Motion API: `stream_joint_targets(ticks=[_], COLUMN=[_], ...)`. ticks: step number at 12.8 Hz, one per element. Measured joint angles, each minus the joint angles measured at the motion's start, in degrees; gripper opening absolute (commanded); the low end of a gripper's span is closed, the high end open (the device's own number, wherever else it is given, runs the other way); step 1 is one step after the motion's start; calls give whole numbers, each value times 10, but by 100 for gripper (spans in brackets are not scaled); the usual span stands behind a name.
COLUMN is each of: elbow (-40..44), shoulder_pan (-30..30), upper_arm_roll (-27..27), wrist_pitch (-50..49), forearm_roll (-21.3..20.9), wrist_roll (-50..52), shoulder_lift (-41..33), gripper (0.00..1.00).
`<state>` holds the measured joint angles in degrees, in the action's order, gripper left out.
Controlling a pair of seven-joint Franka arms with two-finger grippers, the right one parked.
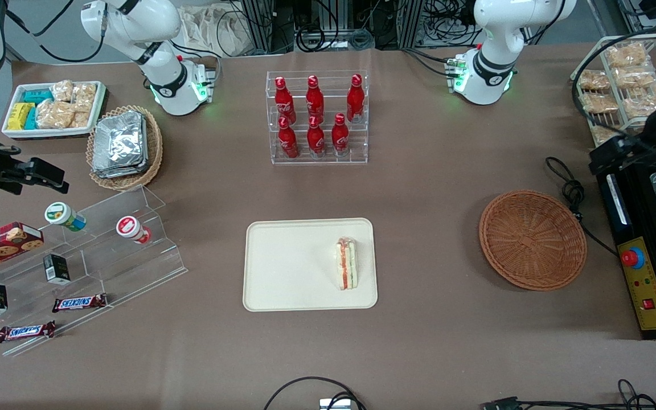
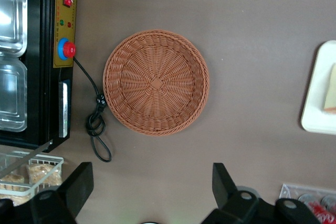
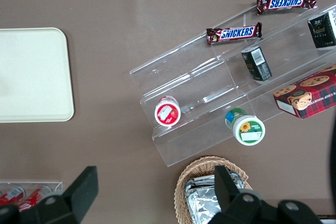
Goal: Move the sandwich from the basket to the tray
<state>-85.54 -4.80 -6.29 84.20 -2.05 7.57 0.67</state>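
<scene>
Front view: sandwich [image 1: 347, 263] on tray [image 1: 282, 267]; gripper [image 2: 152, 187] above basket [image 1: 532, 239], fingers [image 2: 79, 183] apart.

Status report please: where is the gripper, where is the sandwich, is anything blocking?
Gripper open, empty, above table beside basket. Sandwich on tray. Basket empty. Nothing blocking.

You see a matt brown table covering [image 1: 430, 188], smooth, perhaps paper or cloth. The basket [image 1: 533, 240] is reddish-brown woven wicker, rough and ribbed. The tray [image 1: 288, 267] looks like matt cream plastic, smooth. The sandwich [image 1: 347, 263] on it has pale soft bread under a clear glossy wrap. Your gripper [image 2: 149, 184], held above the table beside the basket with its jaws spread, has matt black plastic fingers [image 2: 79, 182]. The nearby black machine [image 2: 47, 77] holds shiny metal pans [image 2: 11, 98].
</scene>
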Motion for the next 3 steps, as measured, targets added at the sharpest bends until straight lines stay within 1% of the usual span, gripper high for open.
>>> stream_joint_targets(ticks=[3], elbow=[-13], shoulder_pan=[1], upper_arm_roll=[3], wrist_pitch=[-1], forearm_roll=[4], wrist_roll=[-12], shoulder_lift=[-19], gripper=[100])
